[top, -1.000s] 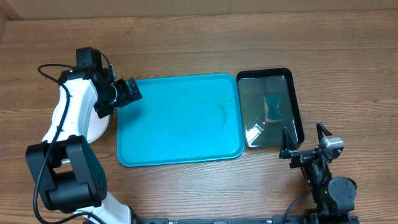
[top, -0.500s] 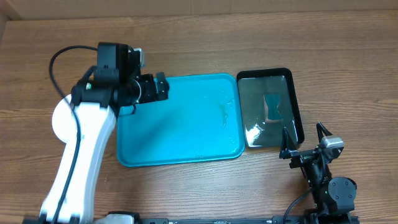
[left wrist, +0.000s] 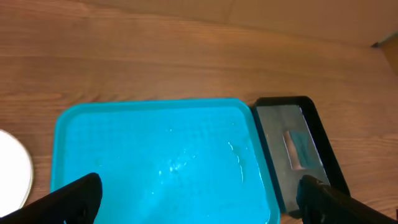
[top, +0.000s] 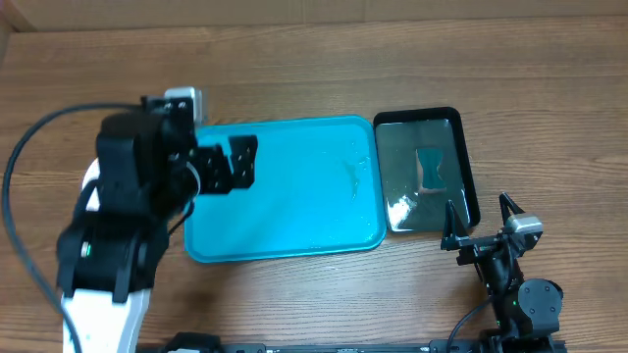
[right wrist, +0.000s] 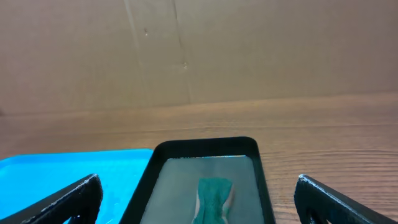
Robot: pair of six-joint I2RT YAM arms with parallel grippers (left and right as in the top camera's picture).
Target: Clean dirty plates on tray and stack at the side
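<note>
The turquoise tray lies mid-table with only wet streaks on it; the left wrist view shows the tray bare too. A white plate rests on the wood just left of the tray, and overhead the plate is mostly hidden under my left arm. No other plate shows. My left gripper hangs open high above the tray's left part, its fingers holding nothing. My right gripper stands open and empty near the front edge, facing the black tray.
A smaller black tray holding water and a green sponge sits against the turquoise tray's right side. A cardboard wall closes the back of the table. Bare wood surrounds both trays.
My left arm has lifted and swung right from the white plate at the tray's left side to above the tray. The right arm has not moved.
</note>
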